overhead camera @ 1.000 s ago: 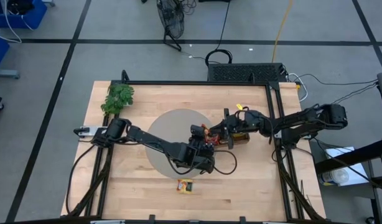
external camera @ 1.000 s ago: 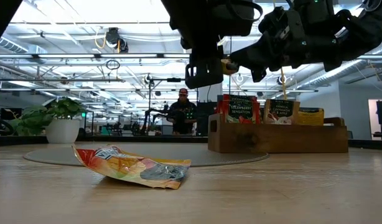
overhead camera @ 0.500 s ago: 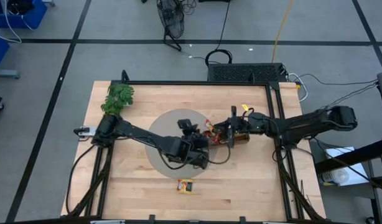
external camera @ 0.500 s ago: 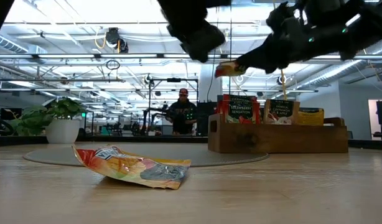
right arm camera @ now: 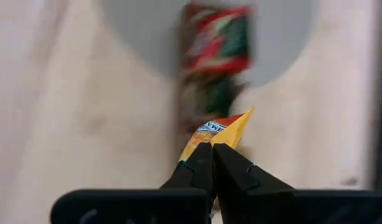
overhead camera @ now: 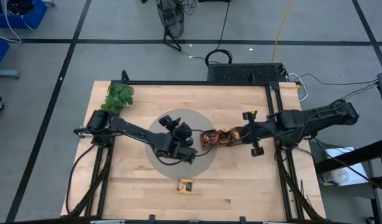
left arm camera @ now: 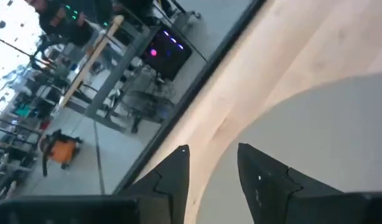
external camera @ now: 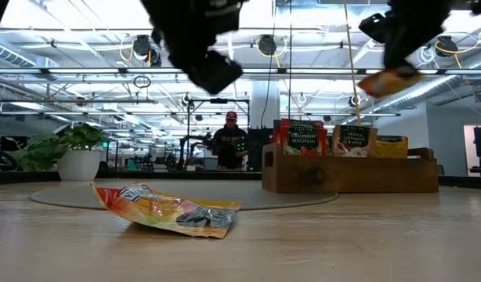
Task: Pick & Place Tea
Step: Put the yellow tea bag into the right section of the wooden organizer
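Two dark fingers of the right claw (right arm camera: 211,163) pinch a thin, flat orange-yellow tea sachet (right arm camera: 219,132) by one corner, held in the air above the long brown wooden tray (overhead camera: 223,137). Upright sachets fill that tray's compartments. Left claw (left arm camera: 213,163) hangs over the smooth grey round mat (overhead camera: 155,128), its fingers apart and holding nothing. Another crinkled sachet (overhead camera: 185,185) lies flat on the pale wood-plank table (overhead camera: 135,186), near its front edge.
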